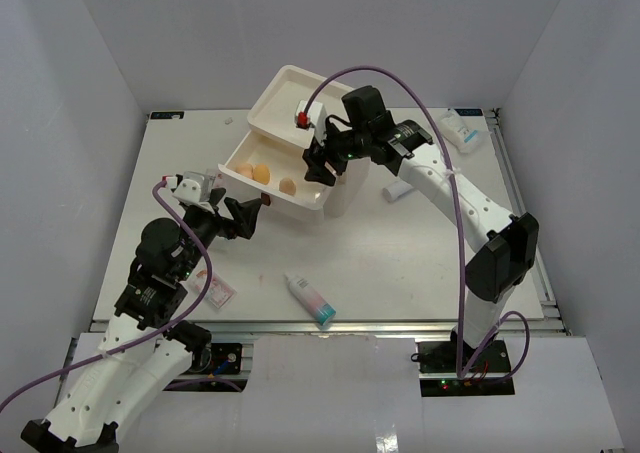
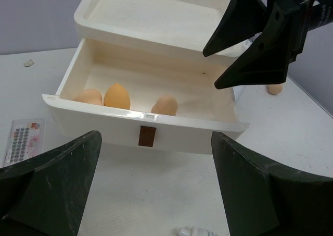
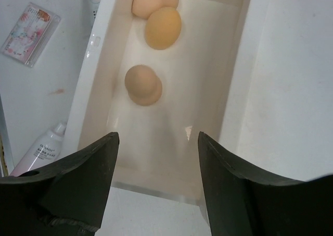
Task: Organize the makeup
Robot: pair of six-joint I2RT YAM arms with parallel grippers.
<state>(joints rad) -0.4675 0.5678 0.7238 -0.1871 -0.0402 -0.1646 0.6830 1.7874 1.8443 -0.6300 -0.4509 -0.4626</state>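
Note:
The cream box (image 1: 318, 101) has its top drawer (image 1: 290, 204) pulled out. Three tan sponges lie loose in it (image 2: 87, 96) (image 2: 117, 96) (image 2: 165, 105); the right wrist view shows the nearest sponge (image 3: 143, 84) lying free on the drawer floor. My right gripper (image 1: 318, 171) hangs open and empty just above the drawer's right end (image 3: 156, 189). My left gripper (image 1: 247, 214) stands open and empty on the table side of the drawer front, facing its brown handle (image 2: 147, 136). The white bottle with teal cap (image 1: 310, 300) lies near the front edge.
One sachet (image 1: 214, 290) lies by the left arm, another (image 2: 23, 139) left of the drawer. More sachets (image 1: 459, 128) sit at the back right. One more sponge (image 2: 274, 88) lies on the table right of the box. Grey walls surround the table.

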